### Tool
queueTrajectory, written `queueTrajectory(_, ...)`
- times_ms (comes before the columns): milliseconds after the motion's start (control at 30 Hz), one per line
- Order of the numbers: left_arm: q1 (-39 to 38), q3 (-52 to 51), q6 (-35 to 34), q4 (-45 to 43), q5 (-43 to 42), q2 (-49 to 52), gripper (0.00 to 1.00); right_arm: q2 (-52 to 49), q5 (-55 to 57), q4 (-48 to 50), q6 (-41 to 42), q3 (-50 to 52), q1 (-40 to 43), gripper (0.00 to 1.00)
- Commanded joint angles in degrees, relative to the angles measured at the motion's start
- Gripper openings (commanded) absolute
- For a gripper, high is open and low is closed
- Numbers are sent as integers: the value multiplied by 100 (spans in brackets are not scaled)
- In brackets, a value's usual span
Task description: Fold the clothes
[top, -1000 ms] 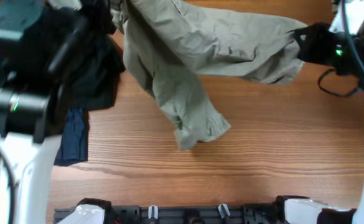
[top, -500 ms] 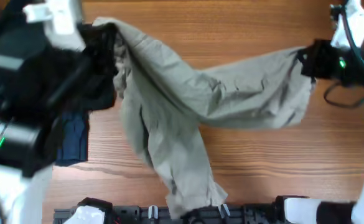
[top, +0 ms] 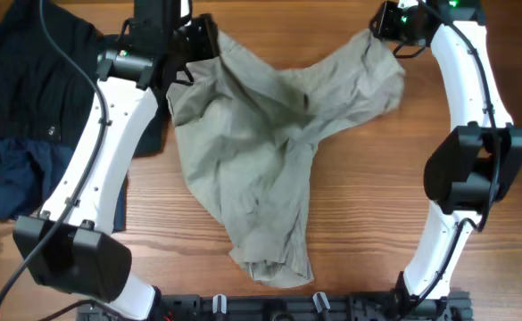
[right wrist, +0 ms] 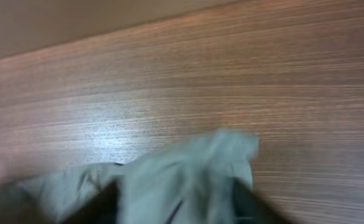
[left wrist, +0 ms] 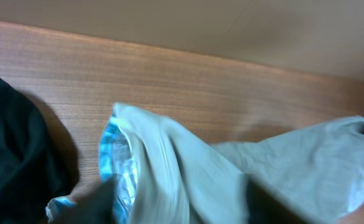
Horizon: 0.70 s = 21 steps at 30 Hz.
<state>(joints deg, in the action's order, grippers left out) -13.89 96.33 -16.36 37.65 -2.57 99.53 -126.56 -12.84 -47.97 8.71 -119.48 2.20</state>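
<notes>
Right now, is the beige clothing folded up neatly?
No, the beige garment lies spread out and wrinkled across the wooden table, with one end trailing toward the near edge.

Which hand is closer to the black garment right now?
Left. The left hand has let go of the khaki garment right beside the black garment; the right hand is at the khaki garment's other corner, far across the table.
</notes>
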Motion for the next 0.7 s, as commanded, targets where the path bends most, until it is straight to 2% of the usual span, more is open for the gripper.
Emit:
queueTrajectory(0, -13, 42, 772, 236, 337, 109, 100, 317, -249, -350, 87, -219, 197, 100)
queueTrajectory(100, 125, 44, 866, 557, 654, 72, 100, 868, -404, -1215, 87, -258, 216, 100)
queueTrajectory(133, 271, 44, 866, 953, 599, 26, 100, 1156, -662, -1775, 72, -256, 216, 100)
queueTrajectory(267, 470, 44, 885, 1958, 157, 11, 100, 1864, -1036, -3338, -136, -256, 59, 100)
queueTrajectory(367, 470, 44, 1211, 2339, -321, -63, 100, 2413, -881, -3971, -273, -256, -328, 99)
queueTrajectory(467, 472, 44, 1215, 2616, -358, -302, 100, 2909, -472, -4417, -151, -66, -916, 98)
queueTrajectory(567, 632, 44, 1248, 2579, -363, -754, 100, 3379, -420, -4395, 225, 586, -1362, 95)
queueTrajectory(667, 1196, 44, 925, 2330, -420, -1493, 100, 4037, -348, -3956, 704, 2041, -1864, 95)
